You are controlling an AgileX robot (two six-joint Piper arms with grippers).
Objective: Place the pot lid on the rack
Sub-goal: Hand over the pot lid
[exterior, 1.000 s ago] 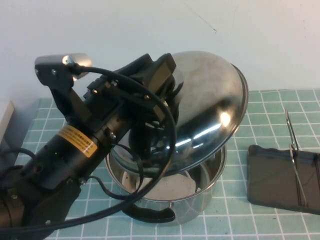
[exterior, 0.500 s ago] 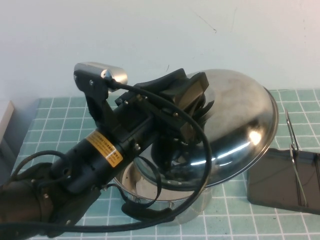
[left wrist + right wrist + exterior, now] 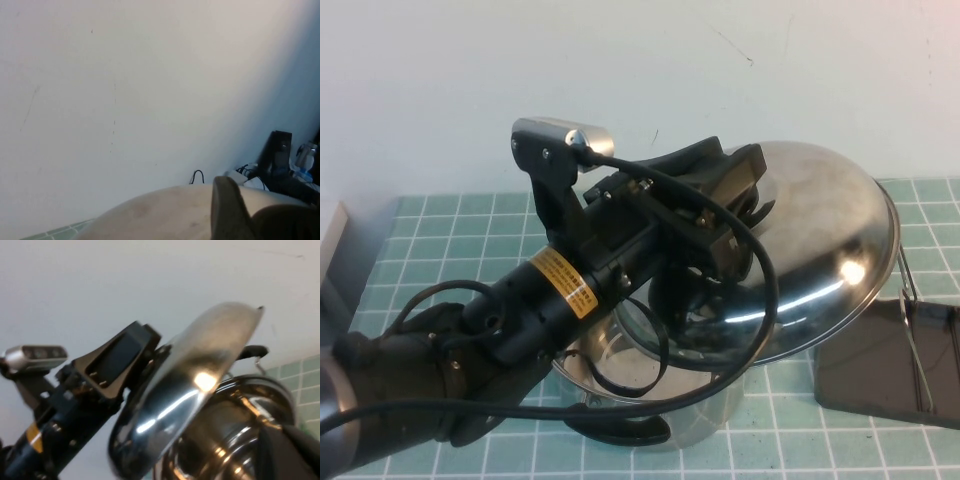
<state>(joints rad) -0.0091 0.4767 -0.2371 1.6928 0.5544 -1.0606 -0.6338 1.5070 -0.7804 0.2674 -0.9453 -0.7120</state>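
My left gripper (image 3: 725,245) is shut on the knob of the pot lid (image 3: 820,240) and holds the shiny domed lid tilted in the air above the steel pot (image 3: 665,405). The knob is hidden behind the gripper. The lid's right edge hangs over the left end of the dark grey rack (image 3: 880,365) with its wire loops (image 3: 910,310). In the left wrist view one finger (image 3: 227,210) lies against the lid's dome (image 3: 160,215). My right gripper (image 3: 292,452) is out of the high view. It shows only as a dark shape in its own wrist view, facing the lid (image 3: 185,385).
The pot's black handle (image 3: 620,432) sticks out toward the table's front edge. The green tiled mat (image 3: 440,250) shows to the left and behind. A pale wall stands close behind the table. My left arm (image 3: 520,310) reaches across the pot.
My left arm has carried the lid to the right, from over the pot to where its edge reaches the rack. The pot and rack have not moved.
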